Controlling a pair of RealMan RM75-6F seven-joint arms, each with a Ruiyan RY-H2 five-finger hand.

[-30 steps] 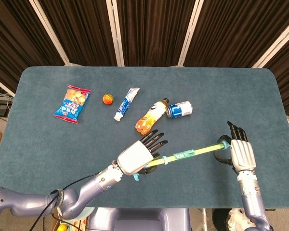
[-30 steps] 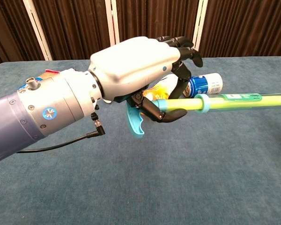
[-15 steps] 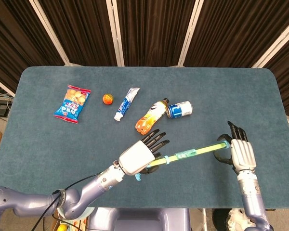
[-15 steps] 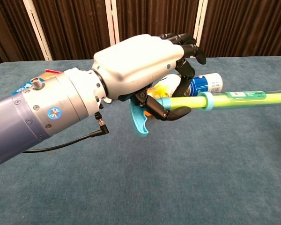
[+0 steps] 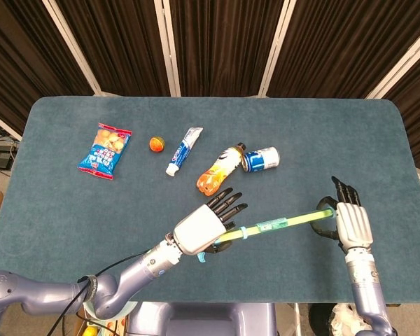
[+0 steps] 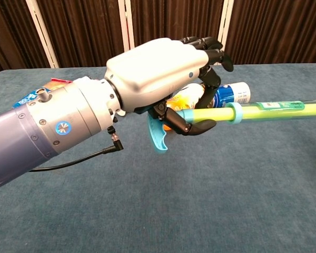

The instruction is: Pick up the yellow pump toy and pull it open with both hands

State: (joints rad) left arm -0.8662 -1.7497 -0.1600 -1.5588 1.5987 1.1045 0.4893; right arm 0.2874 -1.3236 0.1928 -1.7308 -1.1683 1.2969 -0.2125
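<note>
The yellow pump toy (image 5: 276, 225) is a long yellow-green tube with light blue ends, pushed in nearly all the way and held level above the table. My left hand (image 5: 203, 227) grips its near end by the blue handle (image 6: 158, 137); in the chest view this hand (image 6: 158, 74) fills the upper middle, thumb curled under the tube (image 6: 263, 112). My right hand (image 5: 348, 222) holds the far end, where the blue end piece (image 5: 327, 208) shows between its fingers. The right hand is outside the chest view.
On the blue table (image 5: 70, 210) lie a snack bag (image 5: 105, 150), a small orange ball (image 5: 156, 144), a toothpaste tube (image 5: 184, 150), an orange drink bottle (image 5: 220, 169) and a blue can (image 5: 260, 159), all farther back than the hands.
My left hand has shifted slightly forward and right with the handle end. The right hand and the table objects have stayed put.
</note>
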